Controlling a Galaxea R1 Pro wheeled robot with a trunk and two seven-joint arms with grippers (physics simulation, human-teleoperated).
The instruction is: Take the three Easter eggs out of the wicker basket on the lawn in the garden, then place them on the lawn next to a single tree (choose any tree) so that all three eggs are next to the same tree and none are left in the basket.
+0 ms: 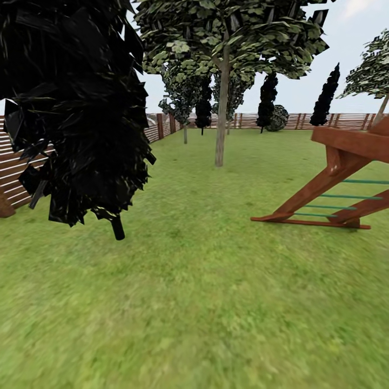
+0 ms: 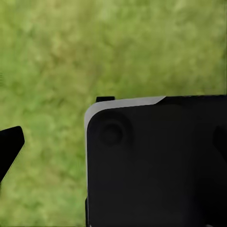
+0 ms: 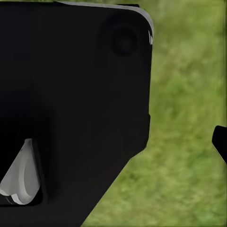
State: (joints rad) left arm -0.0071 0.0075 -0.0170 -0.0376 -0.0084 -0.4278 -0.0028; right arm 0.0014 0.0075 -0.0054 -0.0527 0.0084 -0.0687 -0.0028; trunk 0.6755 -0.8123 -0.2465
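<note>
Grass fills the ground right in front of me: the lawn runs flat and green from my feet out to the slatted wooden fence at the far edge of the garden. Close on my left hangs a dark cypress, its black foliage dropping low over the grass with a short dark stem under it. Farther ahead, near the middle of the lawn, stands the tree with a straight grey-brown trunk and a wide leafy crown. More dark cypresses and leafy trees line the fence behind it. On my right a brown wooden play frame with green rungs rests on the grass.

My left wrist camera looks down at grass past a large black block of the robot's body; one dark tip shows at the edge, and I cannot tell whether that hand is spread or closed. My right wrist camera gives much the same: black housing, grass beyond, a dark tip at the edge, and the hand's state unreadable.
</note>
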